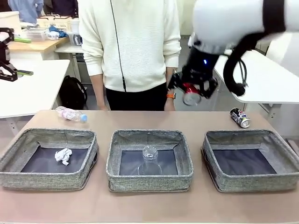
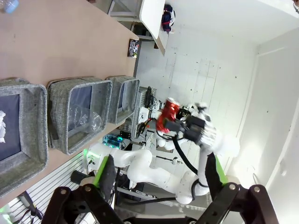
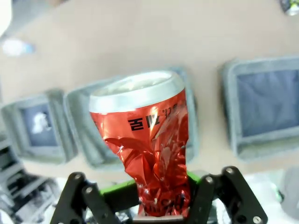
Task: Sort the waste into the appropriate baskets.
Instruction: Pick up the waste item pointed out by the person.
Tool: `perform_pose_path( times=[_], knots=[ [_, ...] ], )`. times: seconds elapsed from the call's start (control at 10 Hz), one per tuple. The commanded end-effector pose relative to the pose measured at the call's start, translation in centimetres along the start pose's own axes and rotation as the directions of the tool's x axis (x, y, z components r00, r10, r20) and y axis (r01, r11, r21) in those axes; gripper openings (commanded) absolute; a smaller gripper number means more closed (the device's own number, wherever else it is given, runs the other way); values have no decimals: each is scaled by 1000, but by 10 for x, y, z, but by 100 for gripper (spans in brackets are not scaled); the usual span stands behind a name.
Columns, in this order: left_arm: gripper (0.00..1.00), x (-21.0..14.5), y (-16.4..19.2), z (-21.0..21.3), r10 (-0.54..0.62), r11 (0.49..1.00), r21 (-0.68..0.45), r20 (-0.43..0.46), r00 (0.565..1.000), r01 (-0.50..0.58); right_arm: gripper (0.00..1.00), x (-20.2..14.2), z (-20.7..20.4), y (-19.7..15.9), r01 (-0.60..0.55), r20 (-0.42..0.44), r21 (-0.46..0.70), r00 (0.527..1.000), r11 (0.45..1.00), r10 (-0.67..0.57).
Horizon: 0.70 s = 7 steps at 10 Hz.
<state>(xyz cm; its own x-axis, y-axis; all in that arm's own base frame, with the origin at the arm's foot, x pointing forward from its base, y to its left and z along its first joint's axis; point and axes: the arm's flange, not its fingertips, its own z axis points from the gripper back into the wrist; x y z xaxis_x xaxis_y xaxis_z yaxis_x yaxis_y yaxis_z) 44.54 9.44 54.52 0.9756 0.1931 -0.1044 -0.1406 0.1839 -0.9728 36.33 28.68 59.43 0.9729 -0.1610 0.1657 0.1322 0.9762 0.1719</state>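
Pointing straight out of right tool (image 3: 156,189), crumpled red can (image 3: 149,135), silver end foremost.

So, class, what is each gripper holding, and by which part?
Right gripper: shut on the red can, fingers pinching its crumpled end. Left gripper: open, holding nothing.

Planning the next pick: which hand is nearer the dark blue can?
Right. The right hand, gripping the red can, hangs just up-left of the dark blue can; the open left hand sits past the basket with the paper ball, at the opposite end.
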Motion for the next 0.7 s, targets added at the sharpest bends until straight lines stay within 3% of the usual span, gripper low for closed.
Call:
perform_pose_path(
  times=[0.0,0.3,0.6],
  knots=[
    [100,-2,-2,1,-6,1000,-15,-4,1000,6,10,-11,46,52,11,-25,-59,1000,998,-12],
    [100,-2,-2,1,-6,1000,-15,-4,1000,6,10,-23,92,81,17,-31,-38,999,999,-19],
    [100,-2,-2,1,-6,1000,-15,-4,1000,6,10,-32,111,91,9,-2,-19,1000,1000,-9]
  ],
)
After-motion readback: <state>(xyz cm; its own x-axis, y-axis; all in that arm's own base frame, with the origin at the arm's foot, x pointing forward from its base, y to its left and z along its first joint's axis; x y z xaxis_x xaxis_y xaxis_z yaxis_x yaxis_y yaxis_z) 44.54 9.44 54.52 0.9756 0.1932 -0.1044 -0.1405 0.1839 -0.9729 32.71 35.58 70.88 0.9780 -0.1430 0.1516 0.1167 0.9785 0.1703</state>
